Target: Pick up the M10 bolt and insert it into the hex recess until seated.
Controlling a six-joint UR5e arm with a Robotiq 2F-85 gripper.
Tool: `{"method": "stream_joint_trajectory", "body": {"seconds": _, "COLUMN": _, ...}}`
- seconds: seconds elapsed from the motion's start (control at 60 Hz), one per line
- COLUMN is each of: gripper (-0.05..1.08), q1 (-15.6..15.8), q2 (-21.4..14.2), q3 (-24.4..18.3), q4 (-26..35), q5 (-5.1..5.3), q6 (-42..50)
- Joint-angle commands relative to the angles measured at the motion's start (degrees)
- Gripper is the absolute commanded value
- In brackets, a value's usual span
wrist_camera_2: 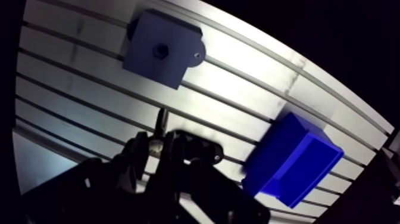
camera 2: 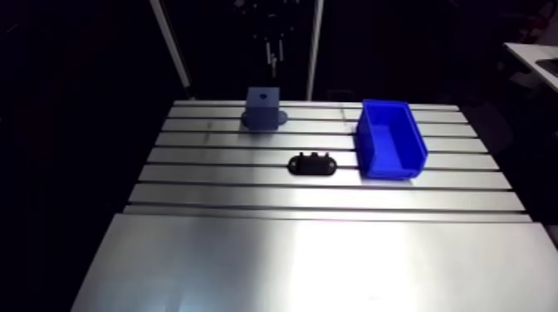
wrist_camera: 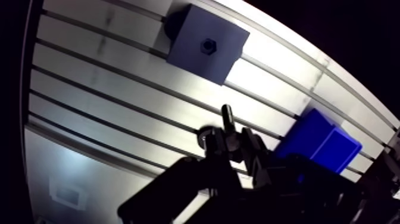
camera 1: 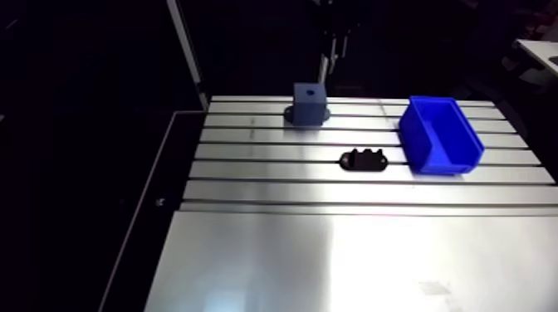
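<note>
Slotted aluminium table [camera 1: 249, 172] bore a grey block [camera 1: 308, 104] with a hex recess [wrist_camera: 208, 45], a black fixture [camera 1: 364, 159] and a blue bin [camera 1: 438, 134]. The gripper [wrist_camera: 233, 143], fingers nearly together, clamped the M10 bolt [wrist_camera: 227, 118], short of the block.

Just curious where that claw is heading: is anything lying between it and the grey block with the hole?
No. In the wrist view only bare slotted table lies between the gripper, holding the bolt, and the block.
</note>
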Motion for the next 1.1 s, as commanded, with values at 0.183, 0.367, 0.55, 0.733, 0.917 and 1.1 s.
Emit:
{"method": "stream_joint_trajectory", "body": {"seconds": 0.183, "gripper": 0.81, "q1": 1.2, "q2": 3.7, "q3": -3.4, "q4": 0.1, "q5": -1.23, "q6": -1.2}}
{"method": "stream_joint_trajectory", "body": {"seconds": 0.367, "gripper": 0.81, "q1": 2.0, "q2": 5.2, "q3": -4.5, "q4": 0.1, "q5": -1.16, "q6": -1.2}}
{"method": "stream_joint_trajectory", "body": {"seconds": 0.55, "gripper": 0.81, "q1": 2.5, "q2": 5.8, "q3": -5.6, "q4": 0.2, "q5": -1.16, "q6": -1.2}}
{"method": "stream_joint_trajectory", "body": {"seconds": 0.733, "gripper": 0.81, "q1": 2.8, "q2": 6.6, "q3": -6.4, "q4": 0.4, "q5": -1.16, "q6": -1.2}}
{"method": "stream_joint_trajectory", "body": {"seconds": 0.917, "gripper": 0.81, "q1": 2.9, "q2": 7.7, "q3": -7.4, "q4": 1.5, "q5": -1.16, "q6": -1.2}}
{"method": "stream_joint_trajectory", "body": {"seconds": 1.1, "gripper": 0.81, "q1": 2.9, "q2": 8.2, "q3": -8.1, "q4": 2.4, "q5": -1.16, "q6": -1.3}}
